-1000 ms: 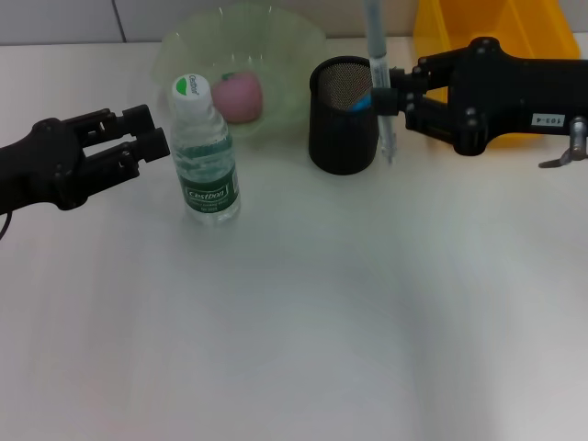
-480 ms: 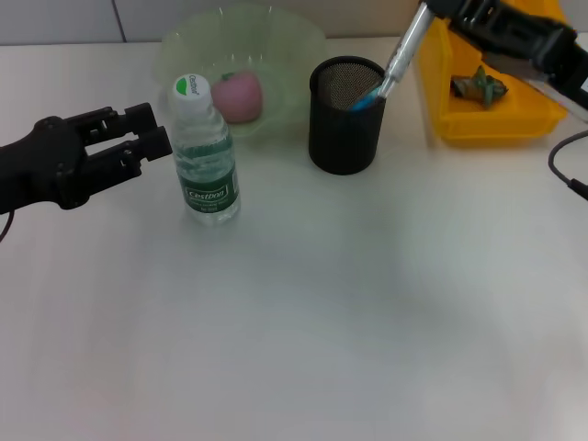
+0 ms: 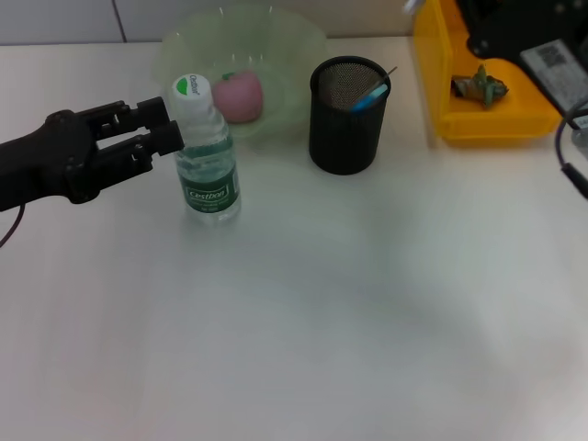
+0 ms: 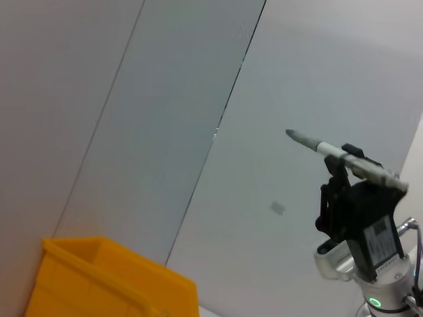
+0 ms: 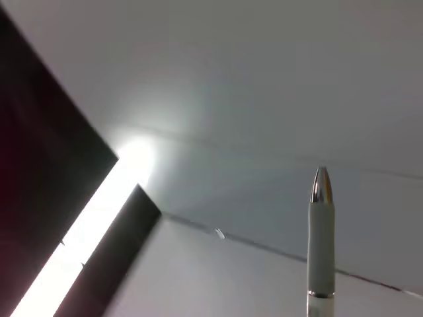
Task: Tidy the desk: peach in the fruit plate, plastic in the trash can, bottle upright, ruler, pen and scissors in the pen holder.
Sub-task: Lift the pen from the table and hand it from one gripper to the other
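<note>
A clear water bottle (image 3: 208,165) with a green and white cap stands upright on the desk. My left gripper (image 3: 170,127) is open, its fingers at the bottle's neck from the left. The peach (image 3: 238,96) lies in the green fruit plate (image 3: 285,46). The black mesh pen holder (image 3: 343,124) holds a blue item (image 3: 372,95). My right arm (image 3: 514,32) is raised over the yellow trash bin (image 3: 441,87). In the left wrist view my right gripper (image 4: 344,168) is shut on the grey-white pen (image 4: 330,150), held in the air. The pen (image 5: 321,244) also shows in the right wrist view.
Crumpled plastic (image 3: 479,85) lies inside the yellow bin. A cable (image 3: 568,170) hangs at the right edge. The plate, pen holder and bin stand in a row along the back of the white desk (image 3: 322,312).
My right gripper has lifted the pen up and back from the pen holder to above the yellow bin. My left gripper has moved right, up to the bottle's neck.
</note>
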### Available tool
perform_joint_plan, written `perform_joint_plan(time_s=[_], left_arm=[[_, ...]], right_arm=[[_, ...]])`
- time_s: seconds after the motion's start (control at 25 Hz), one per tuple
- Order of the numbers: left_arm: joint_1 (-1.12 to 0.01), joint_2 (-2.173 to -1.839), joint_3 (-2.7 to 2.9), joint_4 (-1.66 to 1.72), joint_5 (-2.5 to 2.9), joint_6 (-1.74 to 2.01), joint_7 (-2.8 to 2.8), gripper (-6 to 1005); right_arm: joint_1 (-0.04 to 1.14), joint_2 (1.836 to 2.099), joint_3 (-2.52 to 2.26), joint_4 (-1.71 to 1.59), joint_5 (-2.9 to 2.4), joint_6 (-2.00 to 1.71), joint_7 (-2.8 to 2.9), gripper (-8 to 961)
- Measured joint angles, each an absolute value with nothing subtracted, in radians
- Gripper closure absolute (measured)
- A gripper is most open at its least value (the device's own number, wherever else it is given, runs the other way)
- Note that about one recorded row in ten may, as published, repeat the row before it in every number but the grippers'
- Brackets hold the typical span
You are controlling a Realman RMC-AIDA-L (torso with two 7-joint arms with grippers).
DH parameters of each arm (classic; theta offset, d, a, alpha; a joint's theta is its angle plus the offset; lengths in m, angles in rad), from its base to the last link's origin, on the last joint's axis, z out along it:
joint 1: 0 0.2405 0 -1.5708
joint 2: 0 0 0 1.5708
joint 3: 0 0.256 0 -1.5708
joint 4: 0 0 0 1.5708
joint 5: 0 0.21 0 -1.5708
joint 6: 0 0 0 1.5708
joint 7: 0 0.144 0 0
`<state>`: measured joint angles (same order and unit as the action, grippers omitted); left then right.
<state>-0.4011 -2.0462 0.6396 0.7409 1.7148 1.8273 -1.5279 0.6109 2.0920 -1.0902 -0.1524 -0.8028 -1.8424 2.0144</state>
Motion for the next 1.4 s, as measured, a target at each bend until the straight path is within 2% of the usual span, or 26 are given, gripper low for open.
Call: perform_joint_plan(time_s=[0.56, 0.96, 1.12, 1.4], left_arm=[[-0.443, -2.053, 0.640, 0.755, 1.715, 1.830, -1.559, 505], [-0.462, -2.053, 0.631, 0.771, 1.708, 1.822, -1.566, 505], [-0.479, -2.045, 0.632, 0.790, 1.707, 1.822, -1.617, 505], [-0.484, -2.041, 0.630, 0.804, 1.706, 1.823, -1.646, 506]], right_arm=[[0.617, 2.092, -1.077, -0.015, -0.537, -1.814, 2.490, 806], [0.611, 2.082, -1.093, -0.180, -0.559, -1.813, 2.268, 806], [0.581, 2.065, -1.089, -0.234, -0.649, -1.809, 2.082, 807], [0.545, 2.058, -1.084, -0.256, -0.682, -1.807, 2.008, 807]])
